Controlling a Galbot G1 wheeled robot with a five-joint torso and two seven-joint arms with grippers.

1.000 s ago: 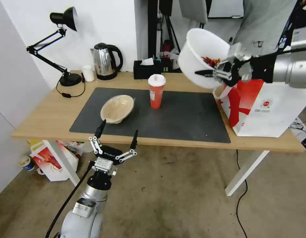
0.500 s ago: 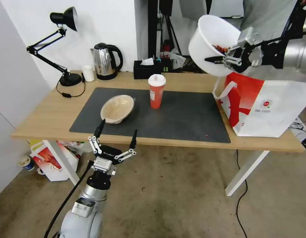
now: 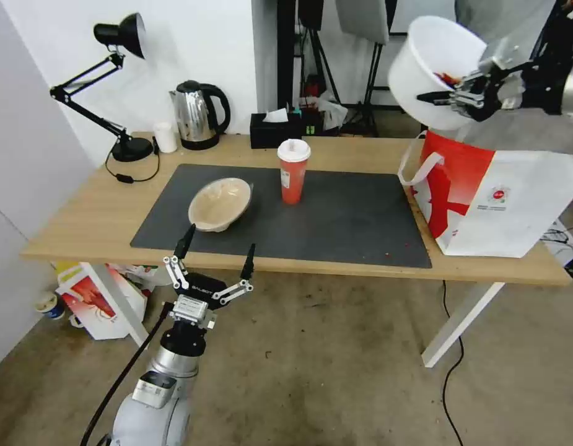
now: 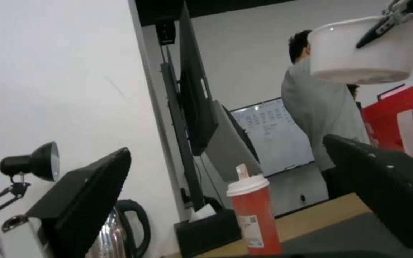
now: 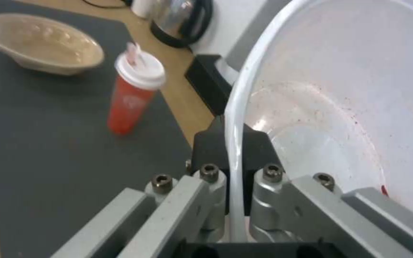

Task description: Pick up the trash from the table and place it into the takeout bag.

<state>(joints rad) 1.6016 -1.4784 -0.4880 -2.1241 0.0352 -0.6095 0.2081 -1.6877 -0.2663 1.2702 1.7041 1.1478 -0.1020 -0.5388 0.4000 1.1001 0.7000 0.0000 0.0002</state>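
White bowl (image 3: 432, 68) higher, over takeout bag (image 3: 503, 192)

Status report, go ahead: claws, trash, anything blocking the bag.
Right claw shut on white bowl rim, held above takeout bag. Left claw open, parked before table. Red cup, beige bowl on mat. Nothing blocking the bag.

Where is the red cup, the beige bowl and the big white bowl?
red cup (image 3: 293, 176), head view, on its red side.
beige bowl (image 3: 219, 202), head view, on its inside.
big white bowl (image 3: 425, 59), head view, on its inner wall.
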